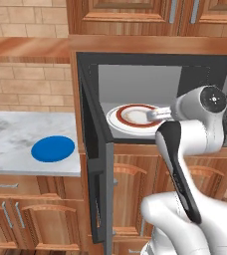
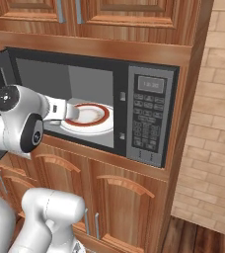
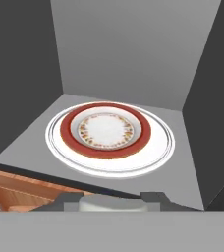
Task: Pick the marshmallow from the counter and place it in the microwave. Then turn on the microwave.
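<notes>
Inspection by view follows

Left base view: microwave (image 1: 155,99) stands with its door (image 1: 98,169) swung fully open toward the camera. A red-rimmed plate (image 1: 133,117) lies on the cavity floor. The arm reaches in from the lower right, and the gripper (image 1: 153,114) sits at the cavity mouth, over the near edge of the plate. The counter (image 1: 16,144) to the left carries a blue plate (image 1: 53,148); no marshmallow lies on the marble.

Right base view: the same reach is seen from the other side. The gripper (image 2: 67,113) is at the left front of the cavity, just short of the plate (image 2: 87,118). The keypad (image 2: 148,118) on the right panel is untouched and well apart from the hand.

Hand view: the plate (image 3: 106,133) lies centred ahead and below. At the bottom edge a pale, rounded object, judged to be the marshmallow (image 3: 114,203), sits between the dark fingertips (image 3: 60,203), so the jaws appear pinched on it.

Judgement: the carrying step is nearly complete and placement is in hand. The next move calls for advancing over the plate, lowering, releasing, withdrawing, closing the door, then pressing the keypad
</notes>
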